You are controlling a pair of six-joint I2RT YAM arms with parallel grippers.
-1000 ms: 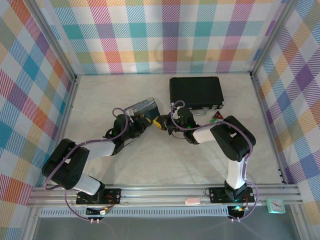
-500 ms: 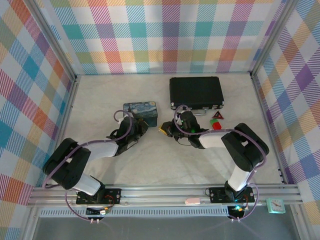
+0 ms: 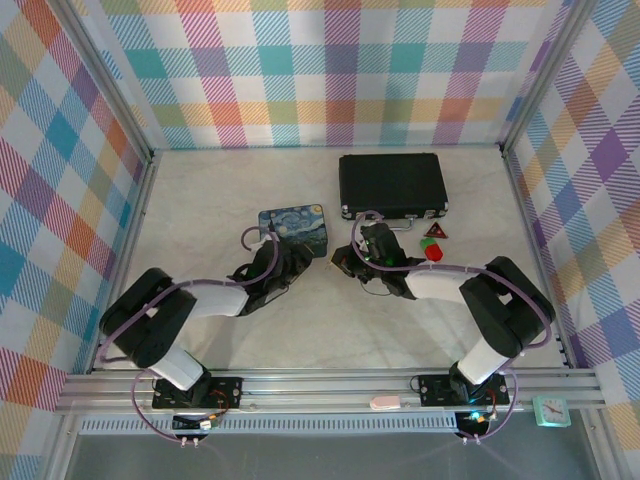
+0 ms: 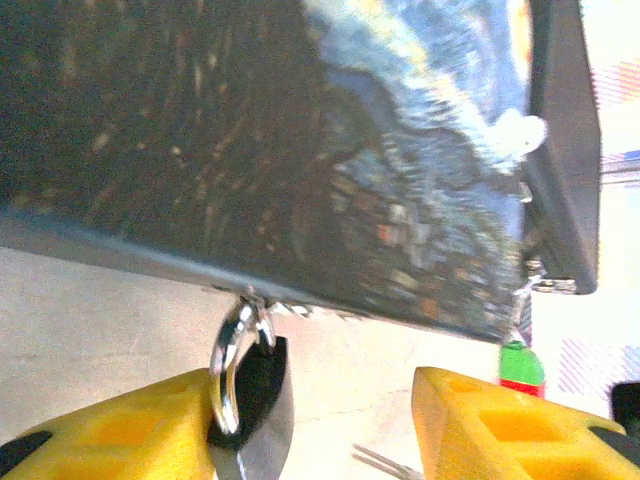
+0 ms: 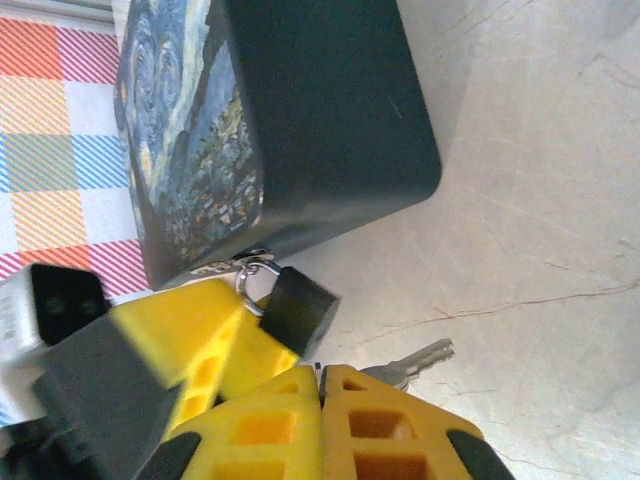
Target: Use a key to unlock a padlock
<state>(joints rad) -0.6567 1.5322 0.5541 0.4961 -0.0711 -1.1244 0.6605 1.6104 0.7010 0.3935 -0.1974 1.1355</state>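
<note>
Left gripper: at the near edge of the tin. The yellow fingers are spread wide and clamp nothing. Their bases are cut off by the bottom of the wrist view.
Tin: blue, lying flat on the table. The lid is printed with a swirling night sky in blue and yellow. In the left wrist view it is close and blurred, and the frame cuts off its far side.
Padlock: just off the tin's near edge, with its black body against the finger on the left of the left wrist view. The silvery shackle reaches up to a small metal fitting on the tin's side. Whether it passes through that fitting is hard to tell, and the bottom of the body is out of frame.
Key: just right of the padlock and near the tin's corner, not touching the padlock. Only the pale blade shows, because the head is hidden behind the fingers.
Right gripper: right of the tin, with its fingers pressed together on the key.
Black case: beyond and right of the tin, closed, with silvery latches on its near side.
Red and green blocks: right of the tin, just before the case. They are too small to make out in detail.
Small pale-green device: far right of the tin, on the near rail. Its face is too small to read.
</note>
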